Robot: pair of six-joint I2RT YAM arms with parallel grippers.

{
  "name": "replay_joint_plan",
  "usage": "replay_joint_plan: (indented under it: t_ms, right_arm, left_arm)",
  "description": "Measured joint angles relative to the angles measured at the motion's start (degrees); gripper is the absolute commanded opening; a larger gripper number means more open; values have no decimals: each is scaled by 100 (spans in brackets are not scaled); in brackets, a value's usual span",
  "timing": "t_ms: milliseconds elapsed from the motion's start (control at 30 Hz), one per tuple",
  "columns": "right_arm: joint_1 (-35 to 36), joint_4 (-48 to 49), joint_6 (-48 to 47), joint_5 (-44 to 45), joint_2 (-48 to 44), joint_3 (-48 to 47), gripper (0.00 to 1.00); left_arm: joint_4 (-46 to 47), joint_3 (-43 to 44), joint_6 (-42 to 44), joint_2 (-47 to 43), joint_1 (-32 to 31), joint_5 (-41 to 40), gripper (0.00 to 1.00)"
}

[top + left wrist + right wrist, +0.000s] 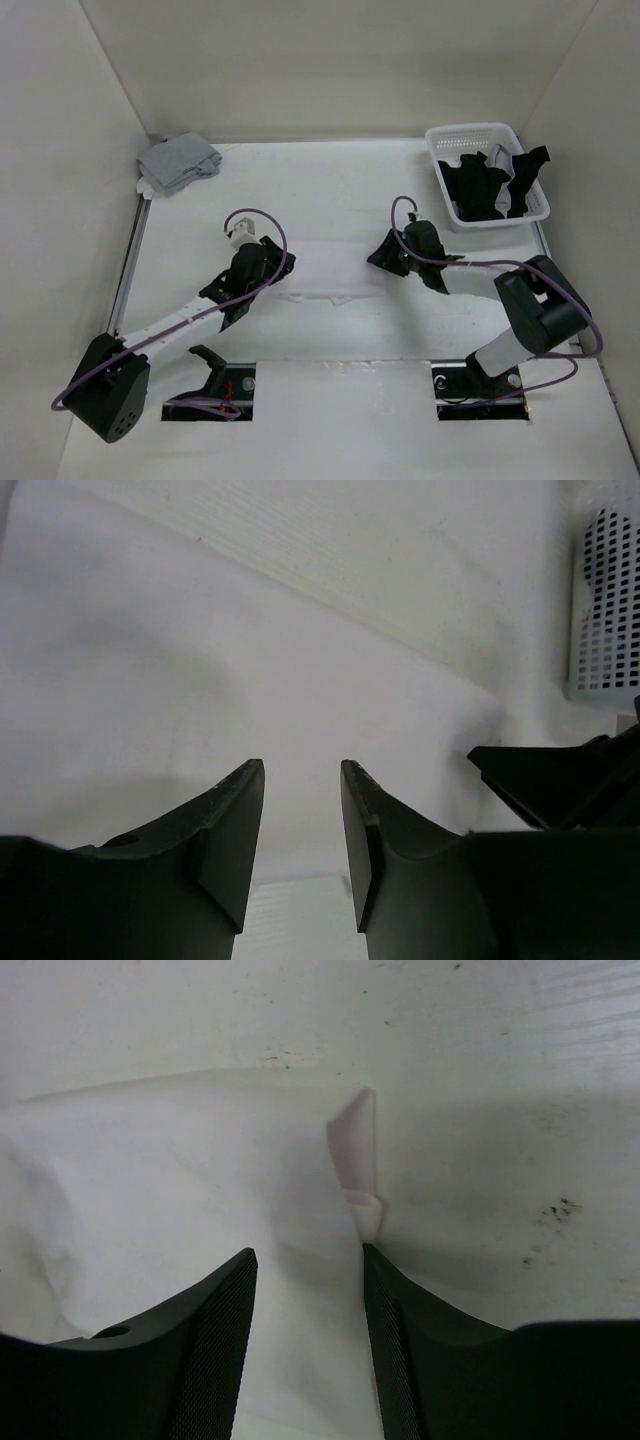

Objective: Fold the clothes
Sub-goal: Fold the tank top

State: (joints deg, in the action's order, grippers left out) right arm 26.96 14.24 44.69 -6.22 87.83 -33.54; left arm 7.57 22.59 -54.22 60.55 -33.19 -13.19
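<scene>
**A:** Entry one: white top (335,272). Location?

**B:** Mid-bench (330,180), lying between the two hands. It is mostly flat, with one raised pleat (355,1150) just ahead of the right hand (305,1255).

**A:** Hands?

**B:** Right hand: jaws apart, empty, low over the cloth. Left hand (300,770): jaws apart, empty, over white cloth too.

**A:** Other stock?

**B:** Grey top (178,163), apparently folded, far left corner. Black tops (480,190) in the basket (455,135), far right corner.

**A:** Hazards?

**B:** Three, by my reckoning.
1. The cloth is white on a white bench, so its edges are hard to find. A hand could close on bare bench or catch only one layer.
2. If the two hands lift unevenly, the fold will skew.
3. If the pleat is left standing, it gets pressed in as a crease.
</scene>
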Motion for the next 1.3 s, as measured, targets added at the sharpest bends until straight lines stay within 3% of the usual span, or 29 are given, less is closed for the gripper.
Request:
replay_joint_plan:
  t_ms: [133, 300, 500, 700, 833, 933, 1067, 1233, 1300]
  right_arm:
    - [0, 474, 227, -293, 203, 107, 36]
    - [-52, 822, 501, -616, 431, 238, 7]
    - [-114, 455, 603, -492, -317, 704, 4]
    - [-15, -1062, 409, 87, -2520, 885, 6]
    - [540, -2122, 341, 490, -3158, 304, 7]
    - [1130, -2557, 341, 734, -2809, -514, 9]
    - [1714, -2728, 387, 966, -1537, -1864, 9]
    - [2015, -2756, 535, 1069, 186, -3222, 11]
    - [2057, -2774, 647, 1075, 774, -3602, 17]
  left_arm:
    - [146, 35, 17, -175, 13, -94, 34]
    - [166, 35, 61, -719, 37, -140, 34]
    - [162, 37, 92, -1128, 92, -164, 33]
    - [114, 39, 162, -1132, 129, -155, 33]
    - [20, 37, 195, -1196, 326, -125, 33]
    - [-74, 39, 197, -1397, 514, -68, 33]
    - [-125, 37, 197, -1659, 774, 109, 33]
    - [-223, 37, 197, -1934, 1176, 428, 34]
    - [-225, 37, 195, -2009, 1342, 579, 34]
